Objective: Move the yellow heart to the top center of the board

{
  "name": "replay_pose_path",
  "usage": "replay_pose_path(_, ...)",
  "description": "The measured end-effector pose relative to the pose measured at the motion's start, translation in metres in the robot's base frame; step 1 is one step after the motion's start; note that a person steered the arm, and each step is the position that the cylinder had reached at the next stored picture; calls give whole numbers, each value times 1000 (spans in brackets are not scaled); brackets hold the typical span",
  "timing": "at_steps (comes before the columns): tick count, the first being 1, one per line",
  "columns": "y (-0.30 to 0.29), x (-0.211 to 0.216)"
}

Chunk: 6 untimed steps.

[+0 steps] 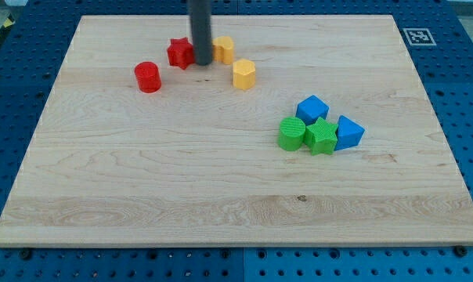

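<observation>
The yellow heart (224,49) lies near the top centre of the wooden board (142,180); its shape is hard to make out. My tip (200,63) sits just left of it, between it and a red star (179,53), close to or touching both. A second yellow block, a pentagon or hexagon (243,74), lies just below and right of the heart.
A red cylinder (147,77) lies left of the red star. At the view's right sits a tight cluster: a blue cube (312,108), a blue triangular block (348,133), a green cylinder (291,133) and a green star (321,137).
</observation>
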<state>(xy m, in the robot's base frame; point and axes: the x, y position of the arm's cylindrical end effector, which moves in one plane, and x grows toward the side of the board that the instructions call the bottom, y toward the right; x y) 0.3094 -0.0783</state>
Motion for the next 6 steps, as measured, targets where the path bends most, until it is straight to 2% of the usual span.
replay_pose_path(1,-2,-7)
replay_pose_path(3,50,4)
replay_pose_path(4,51,1)
replay_pose_path(6,60,-21)
